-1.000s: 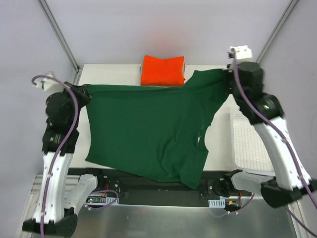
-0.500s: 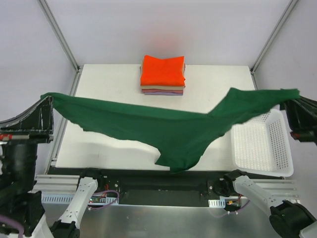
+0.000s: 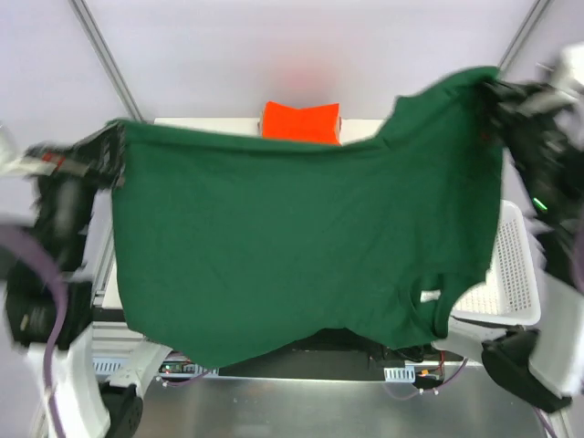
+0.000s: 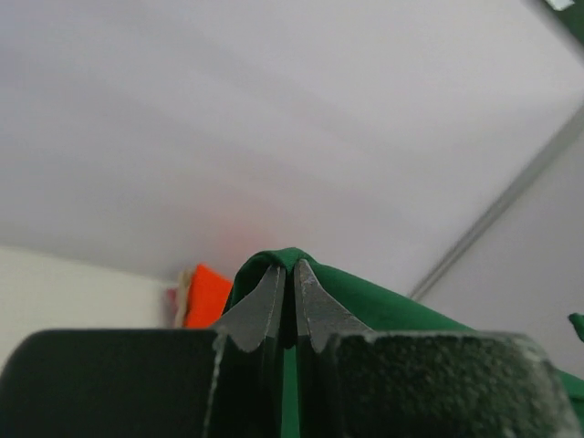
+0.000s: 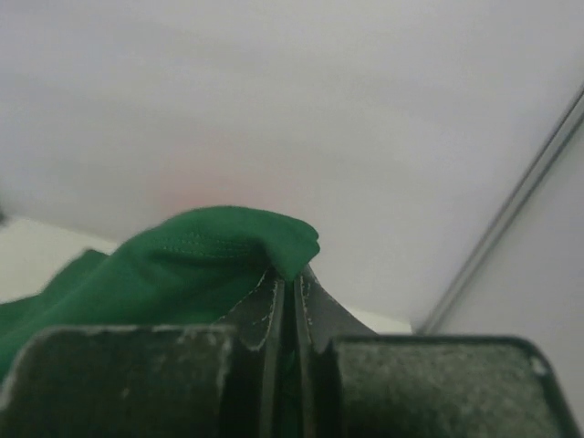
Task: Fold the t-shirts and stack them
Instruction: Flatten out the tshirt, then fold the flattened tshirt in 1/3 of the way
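Table (image 3: 360, 130) below: left hand (image 4: 285, 270), right hand (image 5: 285, 279) pinch one green t-shirt (image 3: 301, 237)

Bright, even light — arms motion-blurred overhead, wrist foregrounds soft

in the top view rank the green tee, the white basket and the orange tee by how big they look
1. green t-shirt, by far; it is held up nearer the camera, which inflates it.
2. white basket, though the shirt hides part of it.
3. orange t-shirt, only a strip showing behind the green edge.
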`<action>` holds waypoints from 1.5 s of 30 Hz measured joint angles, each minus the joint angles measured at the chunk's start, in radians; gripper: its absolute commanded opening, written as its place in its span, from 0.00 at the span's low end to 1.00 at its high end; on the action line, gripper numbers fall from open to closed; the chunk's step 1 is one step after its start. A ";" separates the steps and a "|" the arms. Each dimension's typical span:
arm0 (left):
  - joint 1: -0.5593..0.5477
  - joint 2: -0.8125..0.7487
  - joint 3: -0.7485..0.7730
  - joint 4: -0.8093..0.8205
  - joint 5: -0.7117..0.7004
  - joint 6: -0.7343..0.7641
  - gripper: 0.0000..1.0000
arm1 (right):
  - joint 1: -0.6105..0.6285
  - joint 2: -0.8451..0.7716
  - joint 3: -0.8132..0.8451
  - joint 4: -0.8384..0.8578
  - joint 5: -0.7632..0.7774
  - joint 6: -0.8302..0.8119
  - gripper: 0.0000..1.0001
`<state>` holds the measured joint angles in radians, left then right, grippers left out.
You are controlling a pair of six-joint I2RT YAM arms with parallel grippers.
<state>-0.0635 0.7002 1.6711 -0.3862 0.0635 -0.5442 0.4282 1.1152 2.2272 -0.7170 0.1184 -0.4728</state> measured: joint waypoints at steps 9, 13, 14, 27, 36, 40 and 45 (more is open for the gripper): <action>0.000 0.599 -0.226 0.052 -0.145 0.060 0.00 | -0.175 0.500 -0.328 0.257 0.020 -0.043 0.00; 0.000 0.878 -0.246 0.065 -0.185 0.080 0.00 | -0.245 0.723 -0.366 0.328 -0.093 -0.012 0.00; 0.000 0.946 -0.238 0.068 -0.189 0.085 0.00 | -0.255 0.775 -0.357 0.339 -0.113 -0.006 0.00; 0.039 1.295 -0.114 0.087 -0.170 0.089 0.00 | -0.254 0.982 -0.307 0.434 -0.257 0.058 0.02; 0.039 1.281 -0.135 0.119 -0.140 0.087 0.00 | -0.235 0.834 -0.573 0.473 -0.229 0.041 0.02; 0.039 1.228 -0.195 0.121 -0.122 0.087 0.00 | -0.207 0.700 -0.739 0.487 -0.204 0.030 0.02; 0.040 1.167 -0.248 0.129 -0.115 0.087 0.00 | -0.188 0.533 -0.907 0.512 -0.172 0.027 0.02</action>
<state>-0.0238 1.8668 1.4227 -0.2577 -0.0517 -0.4568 0.2405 1.6478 1.3205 -0.2050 -0.0532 -0.4454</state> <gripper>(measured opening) 0.010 0.023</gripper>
